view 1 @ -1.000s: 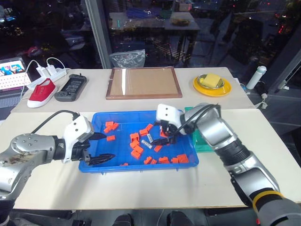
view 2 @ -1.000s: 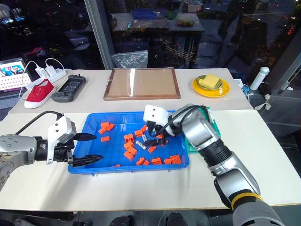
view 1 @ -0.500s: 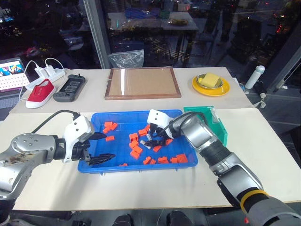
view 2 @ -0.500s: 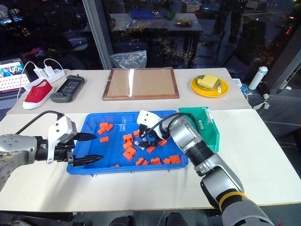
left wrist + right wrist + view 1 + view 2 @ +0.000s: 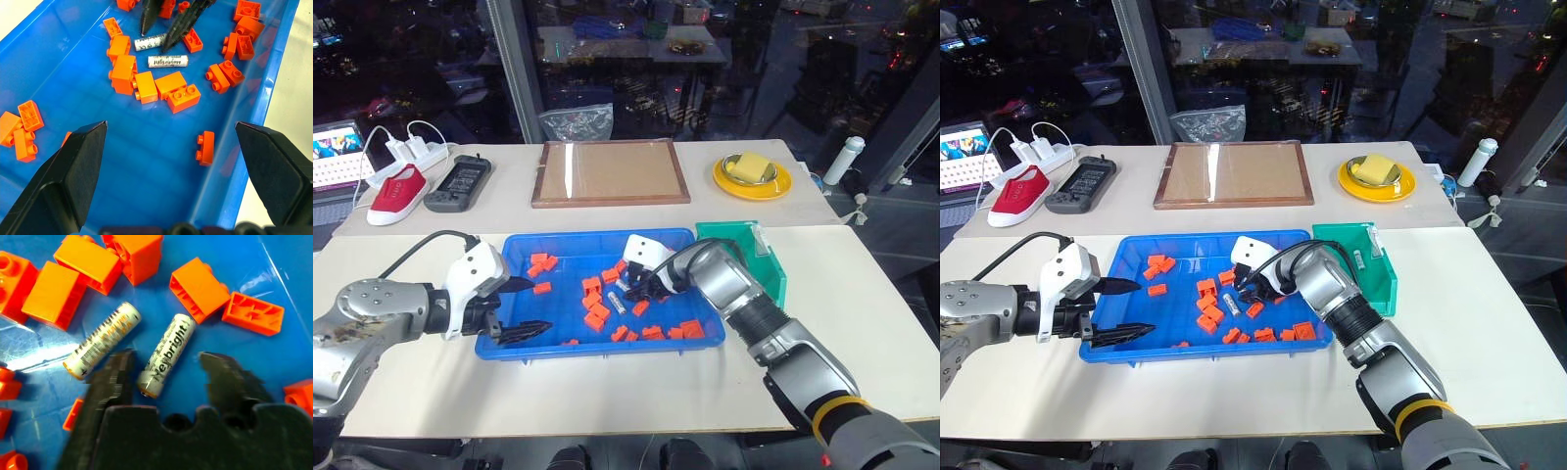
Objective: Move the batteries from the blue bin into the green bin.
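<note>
Down in the blue bin (image 5: 514,343), the right gripper (image 5: 166,369) has its two black fingers straddling one battery (image 5: 166,354), one finger on each side with a little gap showing, so not yet pinched tight on it. A second battery (image 5: 102,340) lies just beside the first, outside the fingers, near a cluster of orange blocks (image 5: 161,88). From the left wrist view both batteries (image 5: 167,61) rest flat on the tray floor, roughly side by side, with the right gripper's fingertips (image 5: 168,41) coming down onto the farther one. Left gripper (image 5: 521,306) hovers over the near left corner of the blue bin, jaws spread wide, holding nothing. Green bin (image 5: 773,269) sits touching the blue bin's right end; whether anything lies inside cannot be told from here. Orange blocks scattered across the whole tray. On the far table: wooden-framed tray (image 5: 610,172), yellow plate (image 5: 753,177), red shoe (image 5: 397,190), white bottle (image 5: 847,160).
</note>
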